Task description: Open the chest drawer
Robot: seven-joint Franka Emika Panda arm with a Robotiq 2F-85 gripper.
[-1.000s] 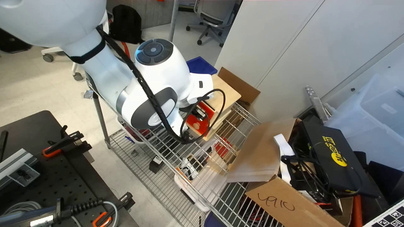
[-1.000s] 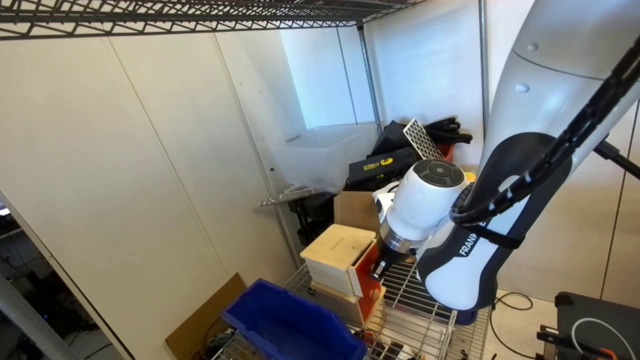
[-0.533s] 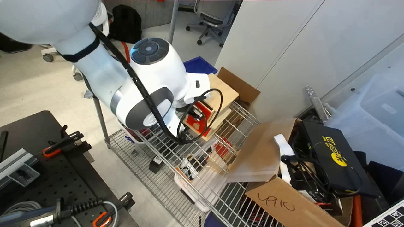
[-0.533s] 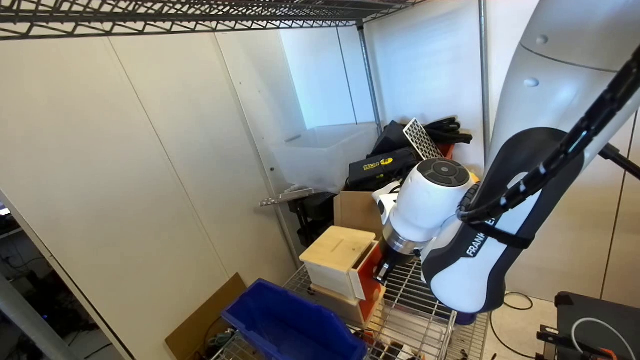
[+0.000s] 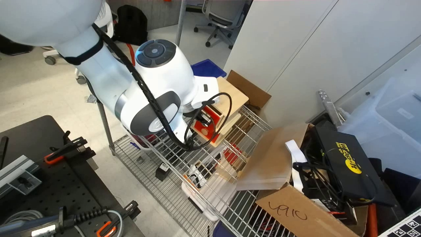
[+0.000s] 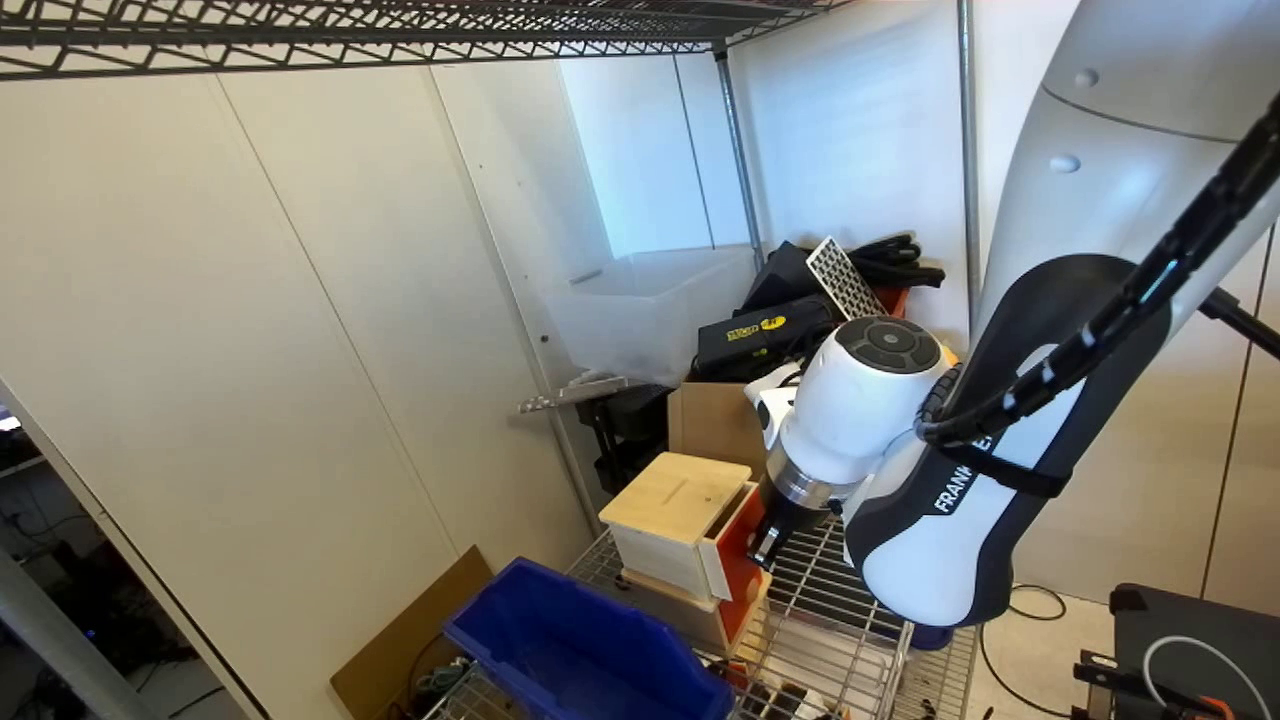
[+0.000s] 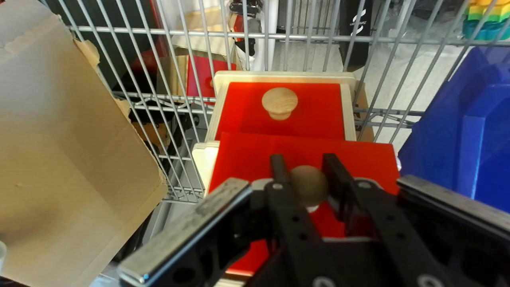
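In an exterior view the chest (image 6: 655, 558) lies at 9 o'clock from the gripper (image 6: 764, 553), which pinches the upper knob (image 7: 309, 185). The pull likely runs toward 3.

In the wrist view, the slender black fingers (image 7: 335, 175) cover part of the upper red drawer front (image 7: 247, 159); the round wooden knob (image 7: 308, 187) clamped between them is blurred. The brown cardboard box (image 7: 79, 159) is cut off by the left edge, the rainbow-striped object (image 7: 488, 18) by the right. In both exterior views that knob is hidden; the thick white robot arm (image 5: 171, 77) is cut off by the top edge. In an exterior view, the arm obscures one corner of the pale wooden box-shaped chest (image 5: 233, 95).
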